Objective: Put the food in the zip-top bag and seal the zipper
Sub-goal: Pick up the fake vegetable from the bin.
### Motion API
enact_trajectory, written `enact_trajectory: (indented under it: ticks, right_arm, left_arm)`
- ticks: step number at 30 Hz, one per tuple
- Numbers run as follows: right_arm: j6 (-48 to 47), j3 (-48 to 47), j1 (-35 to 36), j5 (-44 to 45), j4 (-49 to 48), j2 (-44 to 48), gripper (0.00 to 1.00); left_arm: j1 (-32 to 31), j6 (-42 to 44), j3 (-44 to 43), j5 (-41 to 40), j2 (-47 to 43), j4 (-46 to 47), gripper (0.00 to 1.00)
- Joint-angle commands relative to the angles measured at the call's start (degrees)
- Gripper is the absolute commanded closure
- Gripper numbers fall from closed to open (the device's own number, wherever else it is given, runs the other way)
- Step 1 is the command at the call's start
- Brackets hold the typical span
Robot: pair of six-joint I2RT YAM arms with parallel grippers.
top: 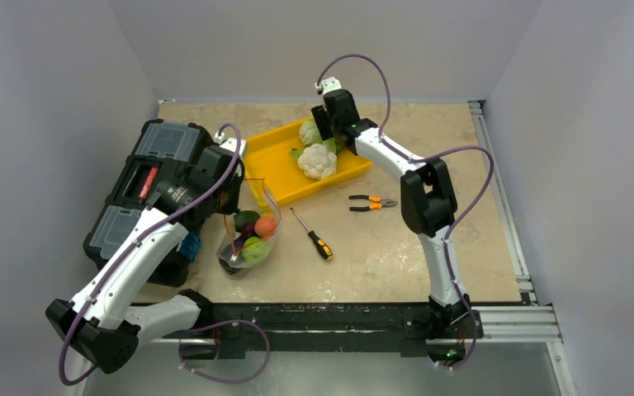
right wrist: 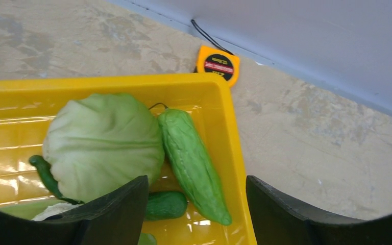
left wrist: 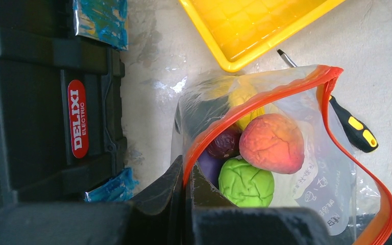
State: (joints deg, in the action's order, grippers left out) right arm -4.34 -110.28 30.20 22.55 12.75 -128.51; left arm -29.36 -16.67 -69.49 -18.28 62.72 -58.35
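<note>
The clear zip-top bag [top: 249,239] stands open left of centre, holding an orange-red fruit [left wrist: 271,144], a green lime [left wrist: 246,182], purple pieces and something yellow. My left gripper [left wrist: 188,176] is shut on the bag's red-orange zipper strip [left wrist: 219,127] at the mouth's left edge. My right gripper [right wrist: 196,189] is open above the yellow tray's [top: 293,186] far right corner, over a pale green cabbage [right wrist: 102,143], a long green gourd [right wrist: 191,161] and a small dark green piece [right wrist: 166,204]. A white cauliflower [top: 317,160] lies in the tray.
A black toolbox [top: 144,186] sits at the left, close to the bag. A screwdriver [top: 312,234] and orange-handled pliers [top: 371,202] lie on the table right of the bag. A yellow tape measure [right wrist: 217,62] sits by the back wall.
</note>
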Motion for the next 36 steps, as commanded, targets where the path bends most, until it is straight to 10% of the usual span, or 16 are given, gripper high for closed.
enact_trajectory:
  ticks: [1,11,23,29,36]
  right_arm:
    - [3.9,-1.8,-0.1,-9.3,-3.3,1.8,0.32]
    - [12.8,-13.2,-0.1,-15.9,-1.7,-6.2,0.02]
    - [12.6,-17.6,1.2,-15.1,0.9,-13.6,0.02]
    - [12.2,-18.0,1.3,-14.3,1.3,-13.5,0.15]
    - [11.2,-17.7,1.4,-15.6,1.7,-7.7,0.55]
  left_arm:
    - [0.3,1.2,-0.4,0.4,-0.3,1.2,1.0]
    - [0.3,0.8,0.2,2.5,-1.6,0.6,1.0]
    - [0.3,0.7,0.8,3.8,-2.4,1.1,1.0]
    - [0.4,0.7,0.5,4.1,-2.2,1.0,1.0]
    - [0.3,0.2,0.3,4.2,-2.7,0.3,1.0]
